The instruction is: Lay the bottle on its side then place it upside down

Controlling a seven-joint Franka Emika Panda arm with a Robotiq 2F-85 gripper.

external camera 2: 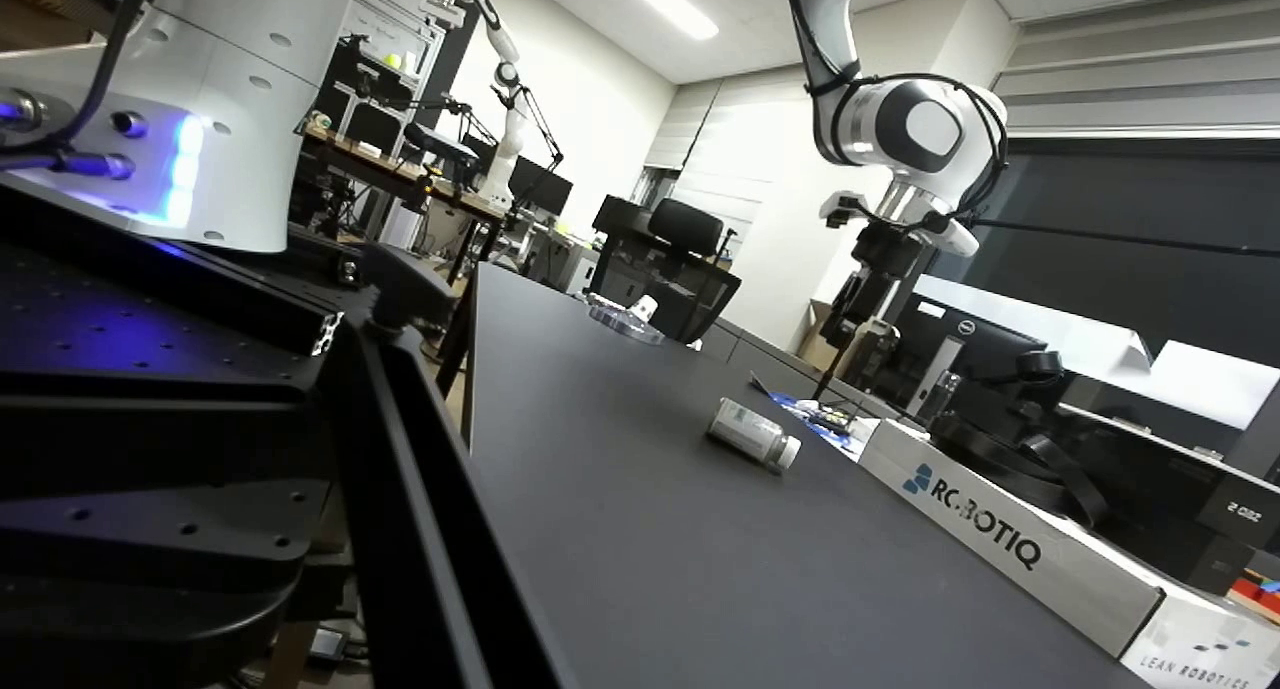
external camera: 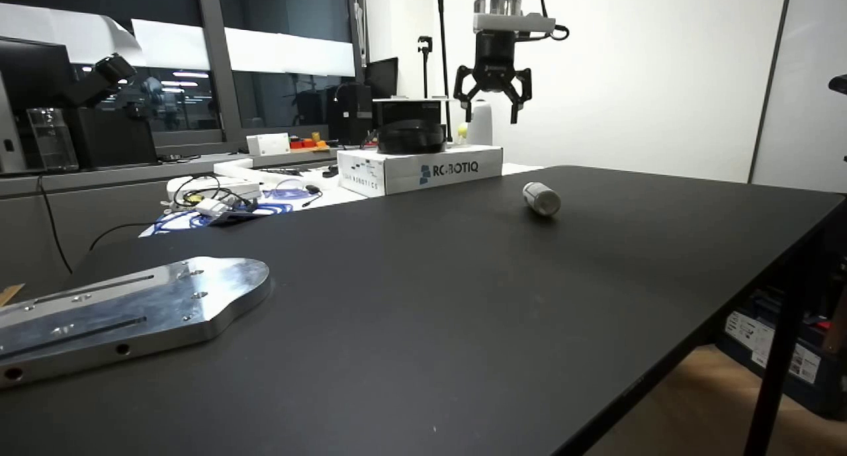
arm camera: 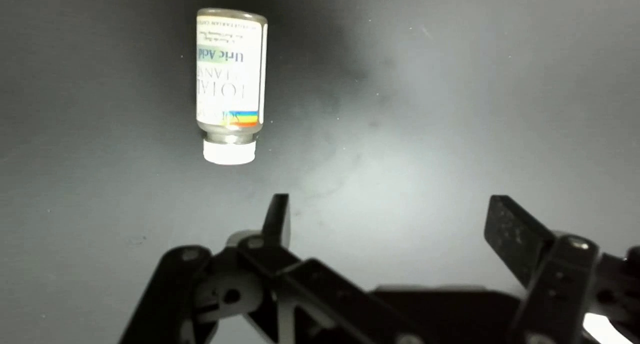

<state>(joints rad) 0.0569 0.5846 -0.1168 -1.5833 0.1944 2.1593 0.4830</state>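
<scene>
The bottle lies on its side on the black table; it is small, with a pale printed label and a white cap. It also lies on its side in another exterior view, its cap towards the white box. In the wrist view the bottle is at the upper left, its cap pointing down towards the jaws. My gripper hangs in the air above table height, apart from the bottle. In the wrist view the gripper has its fingers wide apart with nothing between them, below and to the right of the bottle.
A white Robotiq box with a black round object on it stands beside the table; the box also shows in an exterior view. A shiny metal plate lies on the table. Blue and black cables lie beyond the edge.
</scene>
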